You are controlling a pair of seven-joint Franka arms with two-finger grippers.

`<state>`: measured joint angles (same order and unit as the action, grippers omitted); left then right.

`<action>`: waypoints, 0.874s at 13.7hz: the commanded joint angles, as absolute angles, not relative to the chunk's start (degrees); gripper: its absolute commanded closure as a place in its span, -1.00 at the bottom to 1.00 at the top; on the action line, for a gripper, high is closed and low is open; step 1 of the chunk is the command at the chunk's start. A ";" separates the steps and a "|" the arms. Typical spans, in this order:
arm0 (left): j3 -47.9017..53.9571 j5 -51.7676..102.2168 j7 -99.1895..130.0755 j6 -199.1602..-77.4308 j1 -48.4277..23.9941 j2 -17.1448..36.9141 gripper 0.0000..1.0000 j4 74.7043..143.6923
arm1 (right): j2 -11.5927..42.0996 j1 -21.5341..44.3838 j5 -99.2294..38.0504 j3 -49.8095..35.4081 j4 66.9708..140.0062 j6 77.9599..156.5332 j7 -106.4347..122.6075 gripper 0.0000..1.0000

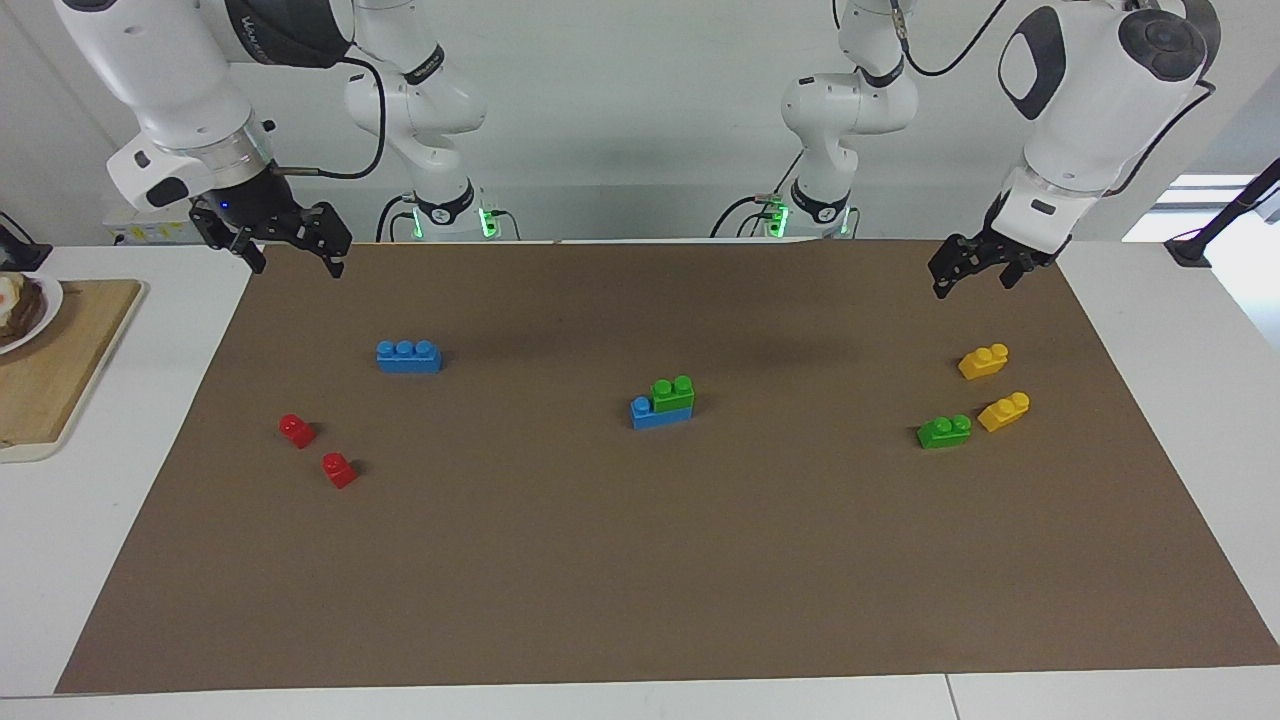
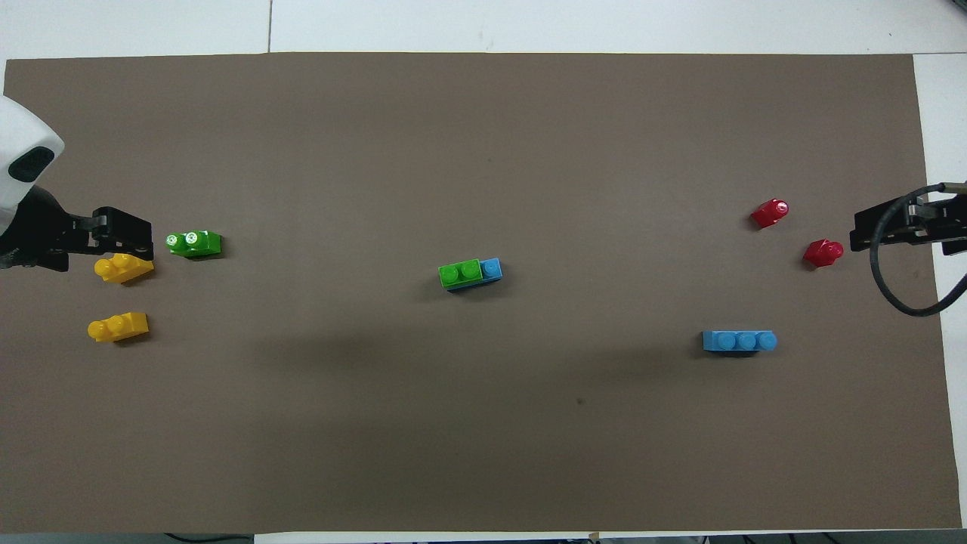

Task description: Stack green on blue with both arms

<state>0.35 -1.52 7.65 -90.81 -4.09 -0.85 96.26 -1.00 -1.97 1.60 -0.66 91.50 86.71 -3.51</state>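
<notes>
Both the left gripper [image 1: 968, 272] and the right gripper [image 1: 297, 246] are hanging apart-fingered and empty; the green brick [image 1: 673, 391] (sitting off-centre on the blue brick [image 1: 652, 414]) is risking dislodgement if nudged.

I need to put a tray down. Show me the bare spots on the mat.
Bare: the brown mat farther from the robots than all bricks, and between the green-on-blue stack and the lone blue brick. Crowded: the yellow bricks and loose green brick.

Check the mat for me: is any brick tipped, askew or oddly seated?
Nothing stands out. The small green plastic brick sits flat on the long blue plastic brick, covering two studs and leaving one bare. The loose bricks all lie upright.
</notes>
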 commanded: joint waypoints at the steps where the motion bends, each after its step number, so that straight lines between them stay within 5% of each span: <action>1: -0.79 -0.79 6.77 -87.55 -4.84 -1.15 -1.00 95.10 | -1.58 -2.72 2.90 -1.23 91.76 86.84 -1.93 -0.98; 12: -0.79 -0.26 3.96 -88.33 -4.48 -1.84 -1.00 96.06 | -1.67 -3.07 2.81 -1.14 91.58 86.84 -2.20 -0.98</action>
